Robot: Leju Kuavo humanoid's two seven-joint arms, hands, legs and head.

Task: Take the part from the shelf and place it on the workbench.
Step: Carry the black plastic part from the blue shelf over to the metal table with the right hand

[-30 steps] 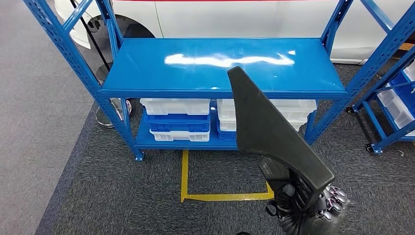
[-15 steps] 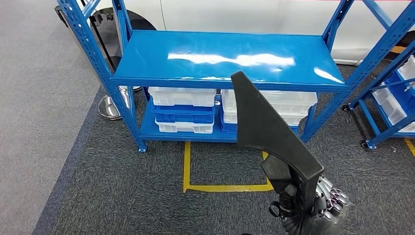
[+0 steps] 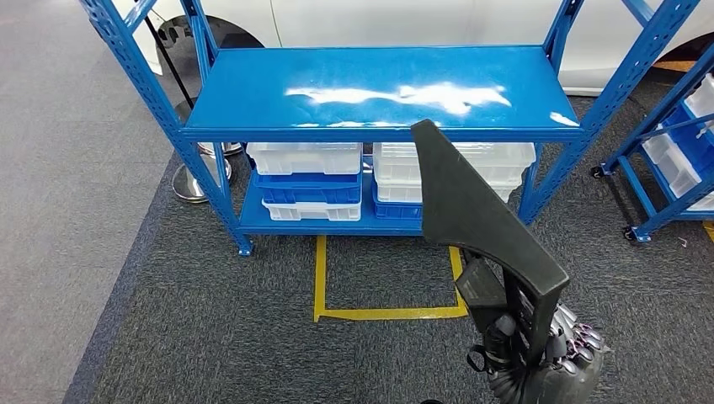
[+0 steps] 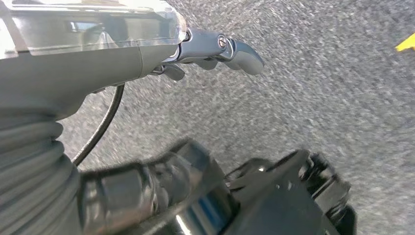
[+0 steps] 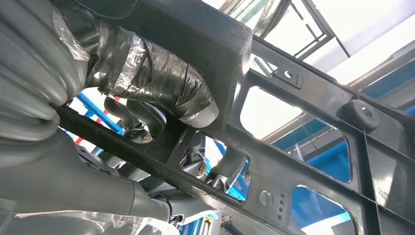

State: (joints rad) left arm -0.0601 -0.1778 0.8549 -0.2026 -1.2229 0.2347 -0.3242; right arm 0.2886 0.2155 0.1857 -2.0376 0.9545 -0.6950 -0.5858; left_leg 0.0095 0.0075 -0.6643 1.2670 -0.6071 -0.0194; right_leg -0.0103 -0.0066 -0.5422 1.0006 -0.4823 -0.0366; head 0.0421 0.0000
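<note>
A long black plastic part (image 3: 471, 210) with a ribbed frame stands up from my right hand (image 3: 539, 353), which grips its lower end at the bottom right of the head view. Its tip reaches in front of the edge of the bare blue top shelf (image 3: 379, 84) of a metal rack. The right wrist view shows the part's cut-out frame (image 5: 303, 98) close up, with my taped thumb (image 5: 156, 83) wrapped over it. My left hand (image 4: 215, 49) hangs over grey carpet, its fingers loose and holding nothing.
White and blue bins (image 3: 307, 181) are stacked on the rack's lower shelf. A yellow tape outline (image 3: 387, 313) marks the carpet in front of it. Another blue rack (image 3: 674, 151) stands to the right, a white car (image 3: 421, 21) behind, and a round metal stand base (image 3: 189, 181) at the left.
The whole picture has shifted, so the camera has moved a little. The part stays in my right hand and sits slightly further right in the picture.
</note>
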